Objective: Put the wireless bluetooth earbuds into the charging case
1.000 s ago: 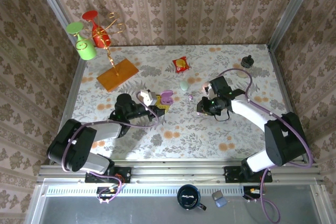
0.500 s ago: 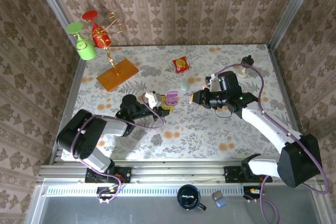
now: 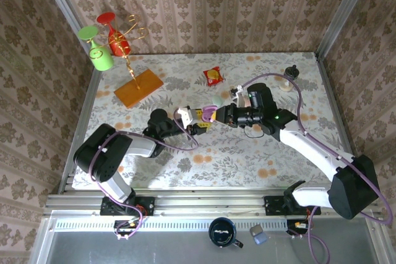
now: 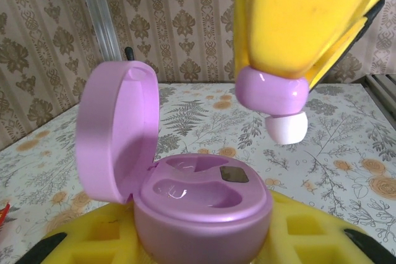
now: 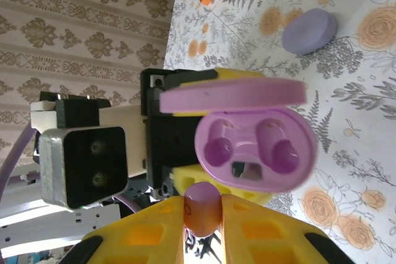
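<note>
My left gripper (image 4: 204,242) is shut on the base of the open lilac charging case (image 4: 204,199), whose lid (image 4: 114,131) stands up on the left. Both of its wells (image 5: 272,153) are empty. My right gripper (image 5: 204,214) is shut on a lilac earbud (image 5: 203,207). The earbud (image 4: 272,94) hangs white tip down just above and right of the case, not touching it. From above, the left gripper (image 3: 193,123) and right gripper (image 3: 216,114) meet over the table's middle with the case (image 3: 202,114) between them.
A pale green round piece (image 5: 309,30) lies on the floral table beyond the case. A red packet (image 3: 213,76) lies further back. An orange board (image 3: 138,88) carrying a glass rack stands at the back left, and a black knob (image 3: 291,72) at the back right.
My right gripper has swung left with the earbud until it hangs over the case. My left gripper has carried the open case a little to the right to meet it.
</note>
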`<state>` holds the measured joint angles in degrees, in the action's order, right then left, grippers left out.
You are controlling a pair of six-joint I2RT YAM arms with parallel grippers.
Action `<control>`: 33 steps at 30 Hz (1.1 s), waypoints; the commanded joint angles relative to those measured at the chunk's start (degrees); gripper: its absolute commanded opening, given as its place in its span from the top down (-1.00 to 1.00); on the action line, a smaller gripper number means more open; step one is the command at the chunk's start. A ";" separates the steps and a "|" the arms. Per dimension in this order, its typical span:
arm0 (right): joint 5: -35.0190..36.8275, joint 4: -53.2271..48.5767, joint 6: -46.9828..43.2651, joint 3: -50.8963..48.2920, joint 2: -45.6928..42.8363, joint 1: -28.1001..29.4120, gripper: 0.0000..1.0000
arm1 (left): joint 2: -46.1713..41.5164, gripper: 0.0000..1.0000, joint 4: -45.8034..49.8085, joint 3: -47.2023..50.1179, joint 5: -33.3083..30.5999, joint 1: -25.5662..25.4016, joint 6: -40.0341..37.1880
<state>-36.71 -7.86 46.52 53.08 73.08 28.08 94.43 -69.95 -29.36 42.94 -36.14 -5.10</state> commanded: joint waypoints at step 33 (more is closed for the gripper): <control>4.08 1.55 -1.52 2.13 4.23 2.51 0.60 | -1.52 0.61 -2.46 -0.96 -1.83 -1.98 -3.62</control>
<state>-31.92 -7.01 45.39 54.63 76.71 30.20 94.39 -69.95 -29.36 40.69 -37.85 -8.67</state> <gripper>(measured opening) 0.199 0.357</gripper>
